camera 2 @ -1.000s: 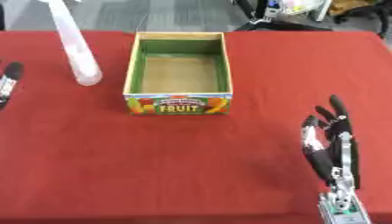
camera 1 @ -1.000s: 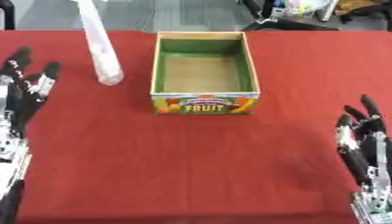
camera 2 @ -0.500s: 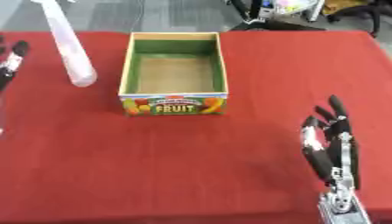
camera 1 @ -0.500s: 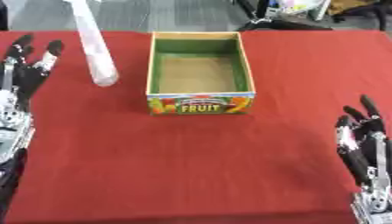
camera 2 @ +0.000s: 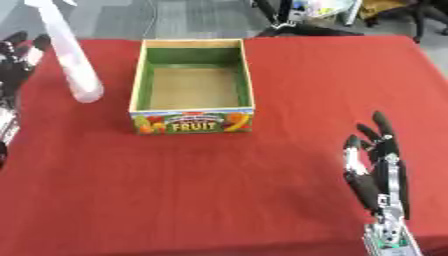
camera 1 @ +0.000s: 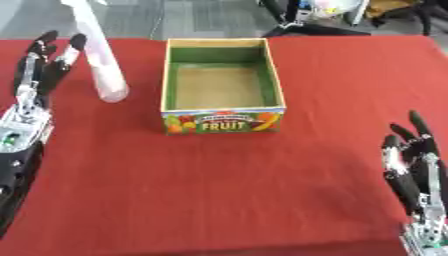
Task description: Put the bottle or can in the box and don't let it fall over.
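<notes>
A tall clear plastic bottle stands upright on the red table, left of the box. The open cardboard box has a green inside and a "FRUIT" label on its front; nothing lies in it. My left hand is raised at the far left, fingers straight and spread, a short gap away from the bottle and not touching it. My right hand is held at the lower right corner, fingers up and open, holding nothing.
The red tablecloth covers the whole work surface. Beyond the table's far edge there is grey floor with dark chair legs and cluttered items at the upper right.
My left hand has moved toward the bottle, its fingers now level with the bottle's middle. The view has shifted slightly. The right hand, bottle and box stay put.
</notes>
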Robot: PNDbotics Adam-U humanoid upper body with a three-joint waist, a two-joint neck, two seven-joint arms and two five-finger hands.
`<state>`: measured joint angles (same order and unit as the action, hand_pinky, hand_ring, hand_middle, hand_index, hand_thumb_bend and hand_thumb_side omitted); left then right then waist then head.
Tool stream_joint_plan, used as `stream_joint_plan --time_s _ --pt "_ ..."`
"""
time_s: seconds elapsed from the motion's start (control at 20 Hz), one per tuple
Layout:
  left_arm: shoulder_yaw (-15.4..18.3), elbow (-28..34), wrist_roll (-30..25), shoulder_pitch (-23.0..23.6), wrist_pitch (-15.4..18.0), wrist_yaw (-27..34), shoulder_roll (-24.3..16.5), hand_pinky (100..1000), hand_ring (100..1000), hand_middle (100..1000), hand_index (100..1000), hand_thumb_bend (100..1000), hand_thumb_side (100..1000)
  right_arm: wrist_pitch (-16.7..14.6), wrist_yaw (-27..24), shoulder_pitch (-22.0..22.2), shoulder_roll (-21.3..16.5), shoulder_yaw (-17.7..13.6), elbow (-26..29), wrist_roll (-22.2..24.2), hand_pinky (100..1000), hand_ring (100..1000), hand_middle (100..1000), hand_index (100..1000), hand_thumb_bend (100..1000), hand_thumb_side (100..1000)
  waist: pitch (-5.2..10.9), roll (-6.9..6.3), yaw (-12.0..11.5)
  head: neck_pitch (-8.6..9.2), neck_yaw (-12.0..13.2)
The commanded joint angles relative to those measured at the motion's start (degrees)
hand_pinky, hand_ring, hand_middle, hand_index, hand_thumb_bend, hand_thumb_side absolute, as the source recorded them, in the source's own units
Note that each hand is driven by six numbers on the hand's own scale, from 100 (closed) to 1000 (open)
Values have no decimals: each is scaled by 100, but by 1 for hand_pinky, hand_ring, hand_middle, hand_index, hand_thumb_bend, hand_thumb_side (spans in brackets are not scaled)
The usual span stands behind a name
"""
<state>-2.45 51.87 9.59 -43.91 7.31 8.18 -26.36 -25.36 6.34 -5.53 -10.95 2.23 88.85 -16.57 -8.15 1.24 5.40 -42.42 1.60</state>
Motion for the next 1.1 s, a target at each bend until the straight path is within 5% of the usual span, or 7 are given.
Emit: stream_joint_plan --time_s 0.05,1.1 --pt "-54 -210 -48 -279 107 -48 -240 893 1000 941 913 746 589 -15 -47 -81 -77 29 55 51 798 875 1000 967 100 470 43 2 37 94 33" --pt "-140 -1294 13 -967 275 -400 -159 886 1000 935 910 759 583 -19 -137 -209 -28 126 66 179 798 875 1000 967 100 470 -87 61 281 230 90"
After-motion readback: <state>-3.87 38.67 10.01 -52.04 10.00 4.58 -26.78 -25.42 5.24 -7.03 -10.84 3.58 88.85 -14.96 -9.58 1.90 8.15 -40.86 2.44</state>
